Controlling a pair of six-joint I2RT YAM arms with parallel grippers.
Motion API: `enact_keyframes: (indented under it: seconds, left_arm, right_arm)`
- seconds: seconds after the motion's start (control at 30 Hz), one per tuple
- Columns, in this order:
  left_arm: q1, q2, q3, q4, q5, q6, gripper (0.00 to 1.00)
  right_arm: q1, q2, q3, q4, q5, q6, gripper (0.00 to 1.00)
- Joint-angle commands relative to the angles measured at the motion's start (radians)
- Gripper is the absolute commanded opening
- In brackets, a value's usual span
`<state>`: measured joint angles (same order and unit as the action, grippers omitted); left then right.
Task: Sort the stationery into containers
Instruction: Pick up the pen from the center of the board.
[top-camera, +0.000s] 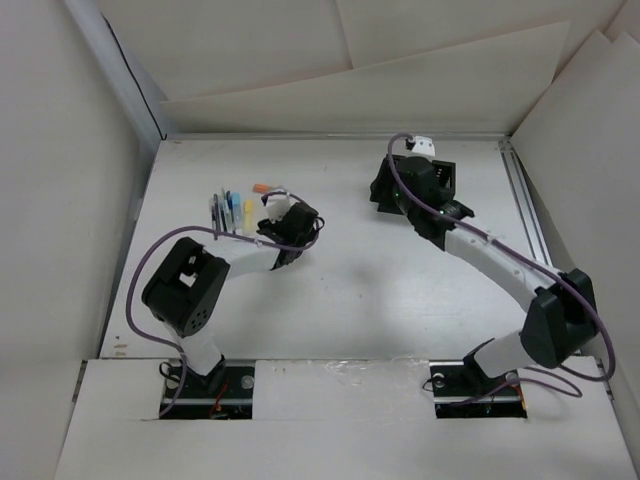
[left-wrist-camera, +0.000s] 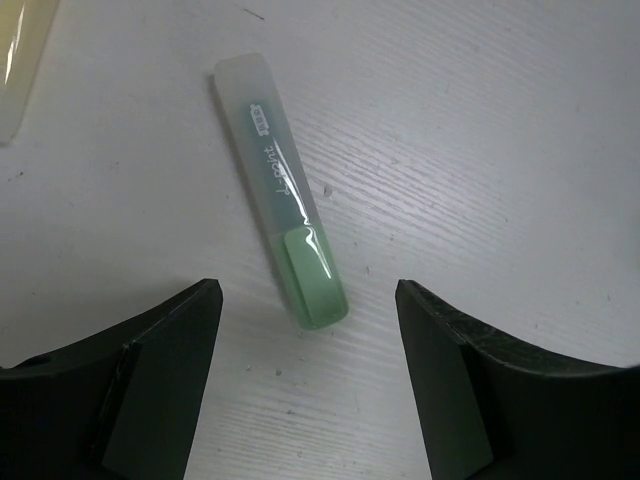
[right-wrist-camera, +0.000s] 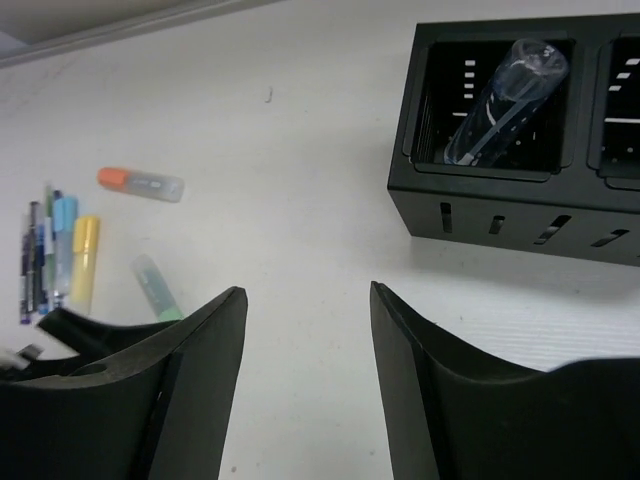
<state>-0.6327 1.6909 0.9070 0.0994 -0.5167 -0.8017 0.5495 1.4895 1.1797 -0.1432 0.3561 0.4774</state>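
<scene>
White counter (left-wrist-camera: 500, 120), green highlighter (left-wrist-camera: 281, 190) lying flat.
Its long axis runs diagonally, green end between the left gripper (left-wrist-camera: 308, 300) jaws, which stand apart; right gripper (right-wrist-camera: 308, 300) jaws also apart.

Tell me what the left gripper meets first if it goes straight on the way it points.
Probably the green highlighter, lying on the table between the left gripper's open jaws; how far off it is remains unclear.

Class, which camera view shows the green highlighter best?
The left wrist view: the green highlighter lies large before the open left gripper, label visible. The right wrist view shows it small, its end hidden. In the top view I cannot find it.
</scene>
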Motion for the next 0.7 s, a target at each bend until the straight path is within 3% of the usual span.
enact_keyframes:
  seconds: [0.0,0.13,0.43,0.57,0.67]
  left_arm:
    - [0.004,0.024,0.047,-0.049,-0.06,-0.037,0.66]
    - [0.004,0.059,0.056,-0.058,-0.072,-0.047,0.6]
    - [0.004,0.13,0.104,-0.067,-0.085,-0.057,0.52]
    - [0.004,0.141,0.124,-0.087,-0.075,-0.057,0.32]
    - [0.004,0.129,0.099,-0.087,-0.075,-0.057,0.17]
  right_arm:
    - [-0.032,-0.101,-0.029,0.037,-0.092,-0.005,0.58]
    - [-0.06,-0.152,-0.051,0.047,-0.14,-0.005,0.59]
    - [-0.079,-0.187,-0.069,0.056,-0.209,-0.005,0.7]
    - [-0.079,-0.178,-0.069,0.065,-0.221,-0.005,0.7]
    - [-0.098,-0.169,-0.069,0.065,-0.246,-0.005,0.79]
